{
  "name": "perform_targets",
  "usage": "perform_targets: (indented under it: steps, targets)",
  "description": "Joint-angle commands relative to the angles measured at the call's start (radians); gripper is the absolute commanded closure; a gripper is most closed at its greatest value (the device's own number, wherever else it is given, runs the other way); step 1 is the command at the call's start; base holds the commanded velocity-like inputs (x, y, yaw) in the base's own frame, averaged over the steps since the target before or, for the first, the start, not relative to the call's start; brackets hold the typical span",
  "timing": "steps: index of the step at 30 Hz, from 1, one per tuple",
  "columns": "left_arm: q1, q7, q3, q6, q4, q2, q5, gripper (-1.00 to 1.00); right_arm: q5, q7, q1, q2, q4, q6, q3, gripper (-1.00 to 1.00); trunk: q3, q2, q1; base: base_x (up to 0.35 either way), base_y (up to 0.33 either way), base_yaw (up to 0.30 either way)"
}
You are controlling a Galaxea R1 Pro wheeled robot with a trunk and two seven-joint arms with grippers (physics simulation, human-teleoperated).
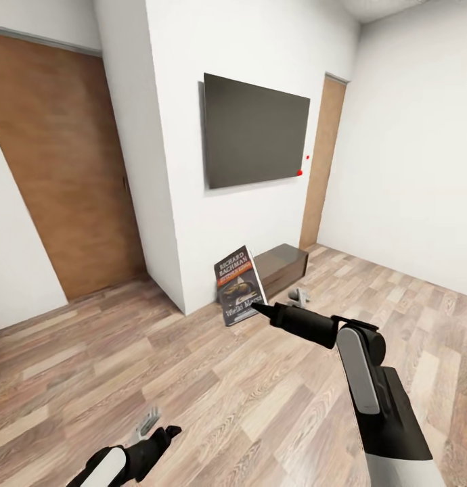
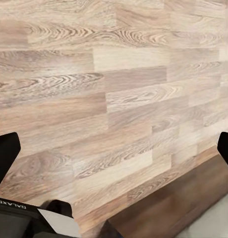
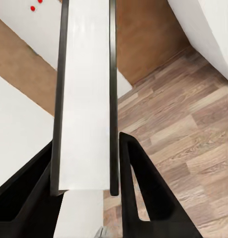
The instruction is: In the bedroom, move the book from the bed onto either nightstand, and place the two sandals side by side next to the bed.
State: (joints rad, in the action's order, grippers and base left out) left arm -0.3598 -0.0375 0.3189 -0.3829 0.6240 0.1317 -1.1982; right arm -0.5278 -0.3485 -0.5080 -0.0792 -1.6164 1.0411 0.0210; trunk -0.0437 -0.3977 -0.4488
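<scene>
Low cabinet (image 1: 282, 265) on plank floor (image 1: 193, 379)

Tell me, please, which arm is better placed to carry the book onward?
Right: the right claw is shut on the book, held upright, while the left claw hangs open and empty high over the floor.

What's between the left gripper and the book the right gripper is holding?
In the head view, just bare wood-plank floor lies between the left gripper and the book, which the right gripper holds up with its fingers.
</scene>
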Motion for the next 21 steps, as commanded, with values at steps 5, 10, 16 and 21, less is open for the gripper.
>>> perform_targets:
  steps: [5, 10, 16, 21]
  targets:
    - [0.026, 0.019, 0.000, 0.006, 0.114, 0.014, -0.008, -1.00, -0.002, 0.084, -0.023, -0.008, 0.000, 0.006, 0.055, 1.00, -0.002, -0.002, -0.001, 0.325, 0.002, -0.268]
    - [0.068, 0.021, -0.006, 0.008, 0.204, 0.021, -0.007, -1.00, -0.015, 0.210, -0.035, -0.010, 0.000, 0.006, 0.079, 1.00, -0.002, -0.002, -0.001, 0.325, 0.032, -0.269]
    - [0.104, 0.015, -0.008, 0.024, 0.298, 0.027, -0.006, -1.00, -0.074, 0.292, -0.037, -0.009, 0.000, 0.006, 0.124, 1.00, -0.002, -0.002, -0.001, 0.325, 0.013, -0.270]
    - [0.114, 0.014, -0.010, 0.045, 0.317, 0.032, -0.006, -1.00, -0.110, 0.305, -0.035, -0.013, 0.004, 0.006, 0.196, 1.00, -0.002, -0.002, -0.001, 0.328, 0.003, -0.272]
